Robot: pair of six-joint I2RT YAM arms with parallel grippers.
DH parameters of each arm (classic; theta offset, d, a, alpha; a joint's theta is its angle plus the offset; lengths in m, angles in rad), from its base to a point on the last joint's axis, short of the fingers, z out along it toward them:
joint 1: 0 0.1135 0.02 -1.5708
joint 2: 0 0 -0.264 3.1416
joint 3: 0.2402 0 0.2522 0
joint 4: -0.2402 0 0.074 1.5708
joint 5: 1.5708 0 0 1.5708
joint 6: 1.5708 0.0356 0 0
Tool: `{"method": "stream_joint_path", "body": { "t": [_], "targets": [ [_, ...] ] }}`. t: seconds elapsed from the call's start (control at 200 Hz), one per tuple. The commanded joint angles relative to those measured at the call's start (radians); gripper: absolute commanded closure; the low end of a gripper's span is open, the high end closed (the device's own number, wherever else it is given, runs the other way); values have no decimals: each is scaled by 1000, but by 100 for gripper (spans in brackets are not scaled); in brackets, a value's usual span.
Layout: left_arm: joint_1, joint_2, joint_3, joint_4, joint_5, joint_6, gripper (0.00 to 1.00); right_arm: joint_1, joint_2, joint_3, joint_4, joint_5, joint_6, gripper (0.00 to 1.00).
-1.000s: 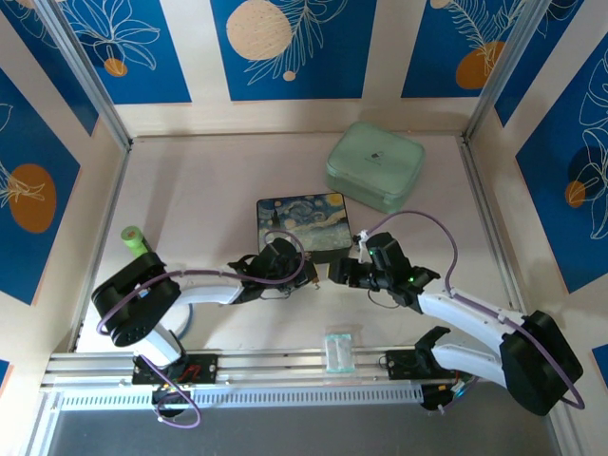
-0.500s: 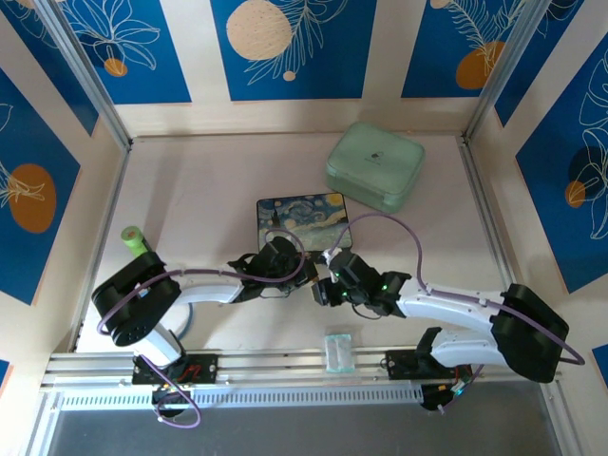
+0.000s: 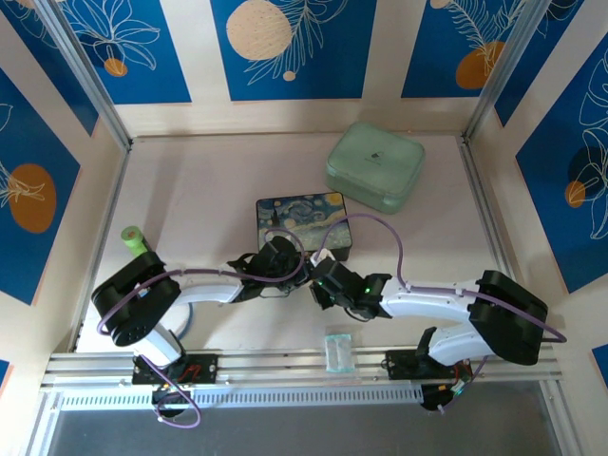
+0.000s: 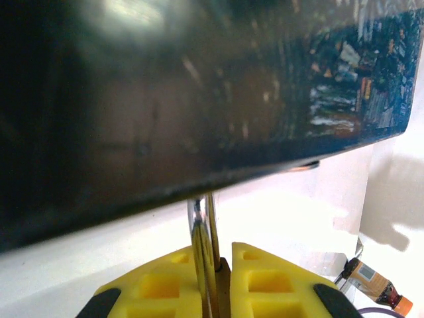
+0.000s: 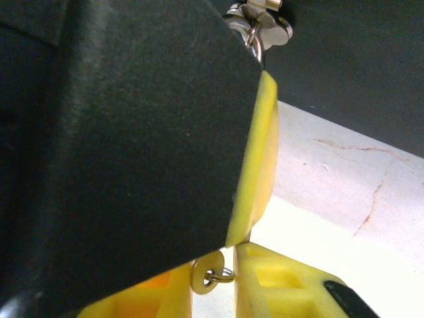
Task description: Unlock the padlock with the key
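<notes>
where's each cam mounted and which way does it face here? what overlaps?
Top external: above, behind the bases, looking down at the table; both arms whole, left gripper and right gripper tip to tip by the painted box.
Left wrist: low, facing the box's dark side; own yellow fingers shut on the padlock shackle.
Right wrist: low, facing the left gripper's finger; own fingers flank a small metal ring.
Shared: box in top and left wrist; left gripper in top and right wrist.

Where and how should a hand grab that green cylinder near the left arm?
Probably from above, pads closing across the curved sides of the green cylinder, near its top. Its round end faces up, and the left arm crowds its near side.
</notes>
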Motion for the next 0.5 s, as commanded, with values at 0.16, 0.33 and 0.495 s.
{"method": "stream_joint_path", "body": {
  "t": [0.16, 0.33, 0.495],
  "targets": [
    [4, -10, -23, 28, 98, -69, 100, -109, 0, -27, 154, -231, 20, 88],
    [5, -19, -35, 42, 105, -75, 100, -278, 25, -110, 310, -586, 134, 89],
    [5, -22, -47, 68, 112, -88, 100, -369, 70, -172, 432, -756, 209, 89]
  ]
}}
